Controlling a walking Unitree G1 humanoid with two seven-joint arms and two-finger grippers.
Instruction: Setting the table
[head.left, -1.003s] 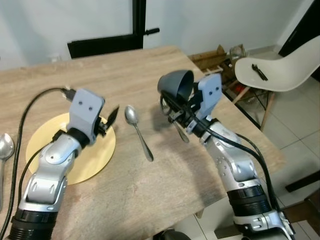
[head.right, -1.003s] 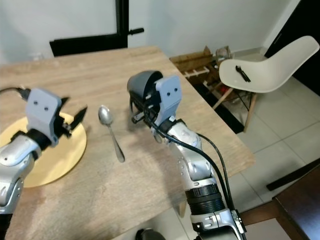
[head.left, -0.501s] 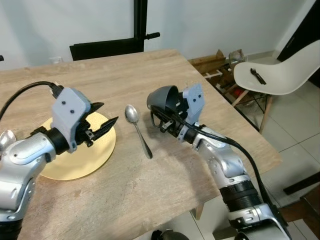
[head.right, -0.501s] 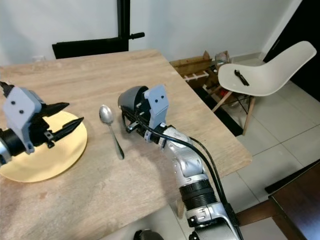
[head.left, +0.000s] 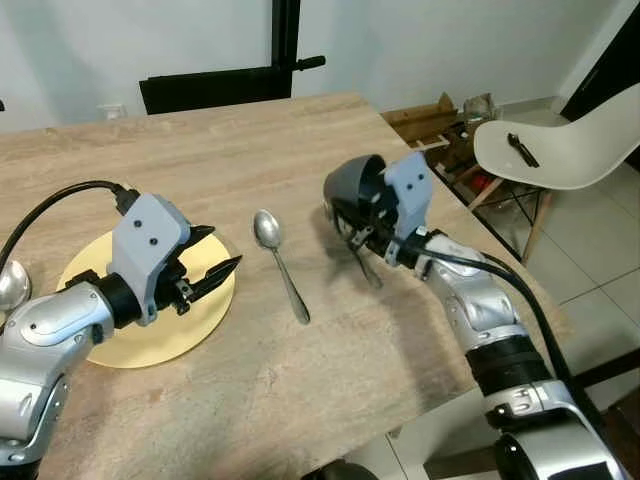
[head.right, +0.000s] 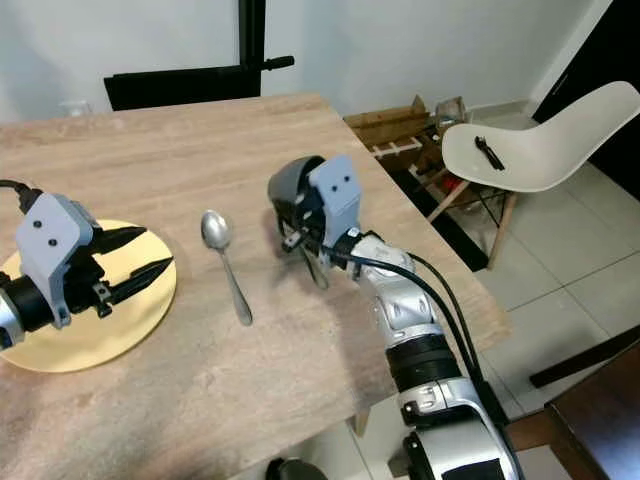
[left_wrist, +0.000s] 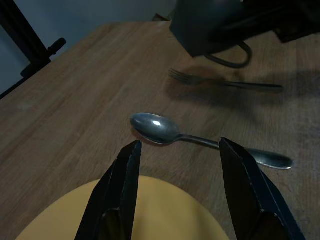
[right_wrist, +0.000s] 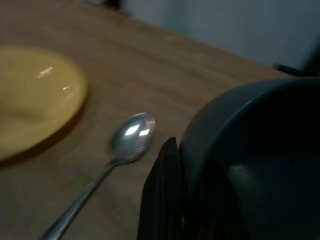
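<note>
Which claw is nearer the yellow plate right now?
Left. The left claw hovers open over the yellow plate's right edge; the right claw holds the dark mug beyond the spoon.

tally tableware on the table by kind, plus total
Plates: 1, yellow plate
Spoons: 2, spoon beside the plate, second spoon at the table's left edge
Forks: 1, fork under the right arm
Mugs: 1, dark mug held tilted in the right claw
Total: 5
</note>
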